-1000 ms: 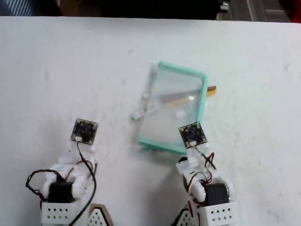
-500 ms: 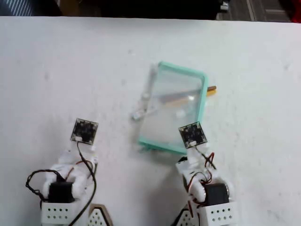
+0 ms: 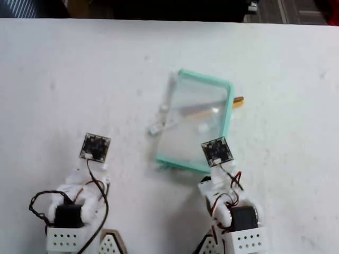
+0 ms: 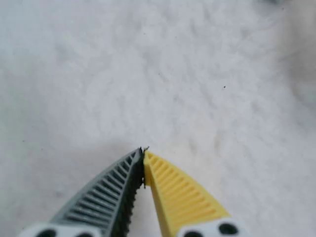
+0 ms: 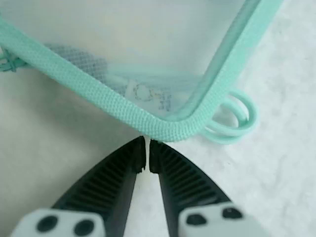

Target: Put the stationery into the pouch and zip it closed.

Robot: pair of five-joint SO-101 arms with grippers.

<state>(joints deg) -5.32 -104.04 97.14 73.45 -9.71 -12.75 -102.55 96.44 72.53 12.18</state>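
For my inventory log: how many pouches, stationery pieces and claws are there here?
Pouch: 1
Stationery: 3 that I can tell apart, white stick, yellow pencil, dark brown stick
Claws: 2, left claw, right claw
Total: 6

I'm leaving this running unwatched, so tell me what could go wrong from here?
1. A pencil end and a dark brown stick's end poke past the teal edge of the pouch, and white pieces lie along the opposite side; the zip may jam on them.
2. The right arm's jaws sit shut right at the pouch corner beside its loop; a push may slide the pouch, not grip it.
3. The left arm's jaws are shut over bare table, so nothing steadies the pouch.
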